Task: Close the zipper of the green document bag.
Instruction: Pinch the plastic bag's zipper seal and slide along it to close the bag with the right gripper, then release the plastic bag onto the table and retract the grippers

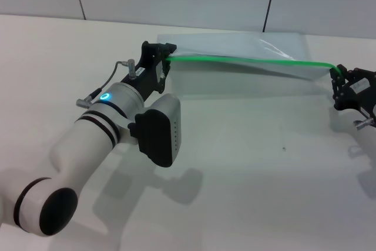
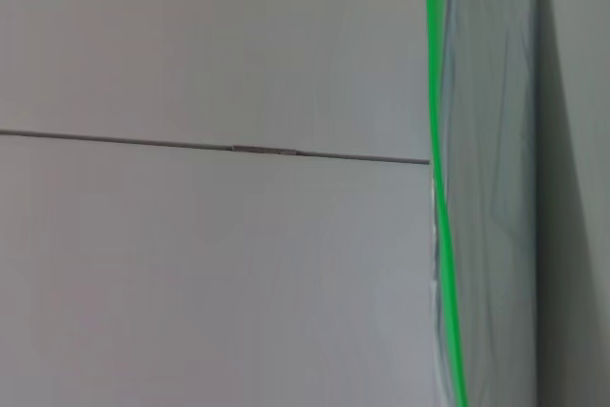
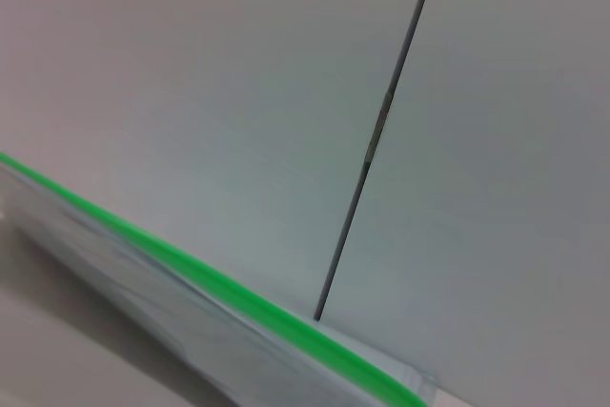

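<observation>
Head view, and here I am with the green document bag (image 1: 247, 54) strung between my two arms, its near edge lifted off the white table (image 1: 247, 163) and the zipper (image 1: 247, 60) running as a taut green line from one side to the other. My left gripper (image 1: 167, 58) is clamped onto the left end of that green strip, fingers pressed together on it by the look of things. My right gripper (image 1: 337, 76) sits at the right end, where the strip curves down into it; I'd say it is pinching the zipper there too, though I can't make out the slider itself from here. What could go wrong? If the two ends are pulled too hard against each other, the thin strip could slip out of one grip and the bag would flop back to the table. If the line goes slack instead, the slider could jam or bunch the plastic. From the left wrist view the zipper (image 2: 440, 188) runs straight away from my left gripper along the pale translucent pouch (image 2: 491, 188). Right wrist view shows the green strip (image 3: 219, 288) stretching off the same way, with the bag hanging just below it.
</observation>
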Controlling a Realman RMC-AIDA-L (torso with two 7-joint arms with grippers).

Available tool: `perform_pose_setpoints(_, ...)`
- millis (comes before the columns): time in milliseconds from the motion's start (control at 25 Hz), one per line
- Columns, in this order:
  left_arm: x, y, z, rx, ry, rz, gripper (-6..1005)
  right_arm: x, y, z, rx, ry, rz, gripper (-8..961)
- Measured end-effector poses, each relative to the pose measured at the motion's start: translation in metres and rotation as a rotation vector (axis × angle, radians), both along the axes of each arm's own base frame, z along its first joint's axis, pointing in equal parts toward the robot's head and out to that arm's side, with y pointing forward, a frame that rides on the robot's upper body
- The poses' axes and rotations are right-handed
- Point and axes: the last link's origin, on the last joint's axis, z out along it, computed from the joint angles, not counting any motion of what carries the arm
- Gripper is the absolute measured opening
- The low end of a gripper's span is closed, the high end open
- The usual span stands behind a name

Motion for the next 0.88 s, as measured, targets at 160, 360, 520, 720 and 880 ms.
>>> perform_pose_setpoints(160, 0.0, -0.001, -0.001, -0.005, 0.005, -0.009, 47, -0.001, 0.0, -0.001, -0.001, -0.001, 0.004, 188)
perform_pose_setpoints(360, 0.001, -0.002, -0.001, -0.003, 0.003, -0.013, 47, -0.004, 0.001, -0.003, -0.01, -0.009, 0.018, 190)
perform_pose_setpoints(520, 0.002, -0.002, -0.001, 0.002, -0.002, -0.018, 47, -0.005, 0.001, -0.003, -0.011, -0.01, 0.022, 193)
perform_pose_setpoints(720, 0.005, -0.003, -0.002, -0.002, -0.028, -0.025, 46, -0.007, 0.0, -0.006, -0.008, -0.016, 0.029, 209)
perform_pose_setpoints(880, 0.01, -0.006, 0.0, -0.006, -0.079, -0.064, 112, -0.008, 0.001, -0.005, 0.005, -0.005, 0.025, 265)
